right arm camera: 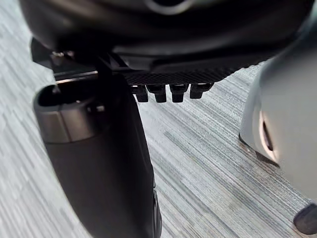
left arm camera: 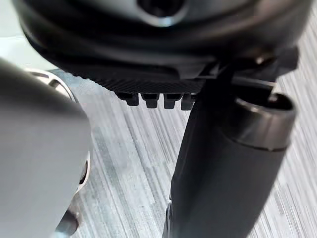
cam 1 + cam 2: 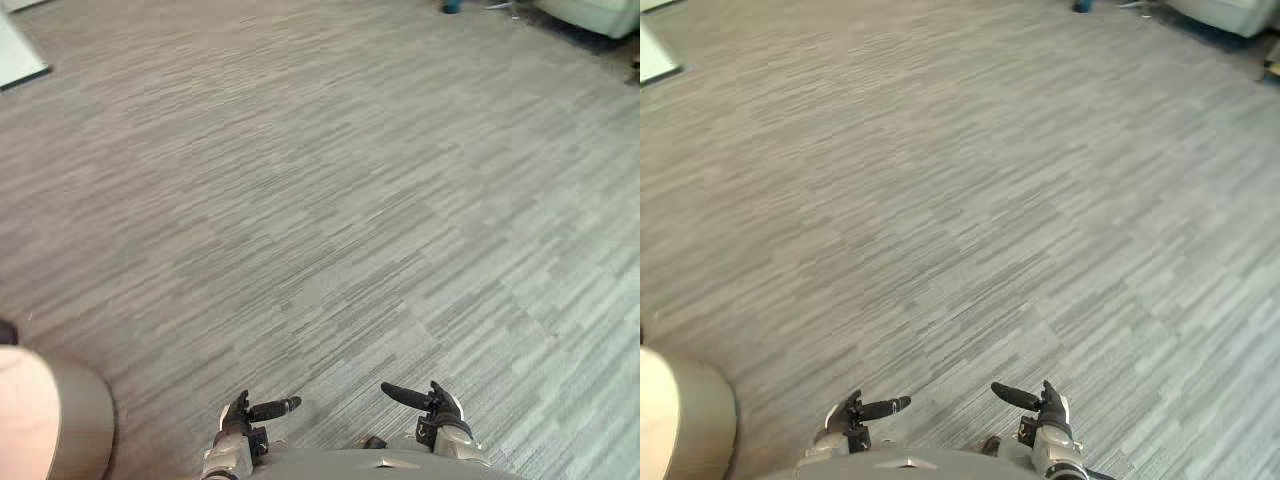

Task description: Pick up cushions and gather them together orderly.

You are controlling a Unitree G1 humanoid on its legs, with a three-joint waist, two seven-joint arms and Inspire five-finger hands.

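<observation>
A rounded pink and tan cushion (image 3: 45, 420) lies on the carpet at the lower left, cut off by the picture's edge. My left hand (image 3: 250, 412) hangs low at the bottom, to the right of that cushion and apart from it. My right hand (image 3: 428, 400) hangs beside it, further right. Both hands are open and hold nothing, with each thumb pointing inward toward the other. In the left wrist view the thumb (image 2: 228, 163) and straight fingertips (image 2: 153, 100) hang above bare carpet. The right wrist view gives the same: thumb (image 1: 99, 163) and fingertips (image 1: 171, 92) over carpet.
Grey striped carpet (image 3: 330, 200) spreads ahead. A white panel (image 3: 15, 50) lies at the far left. Pale furniture (image 3: 600, 15) and a small blue thing (image 3: 452, 6) stand at the far right edge.
</observation>
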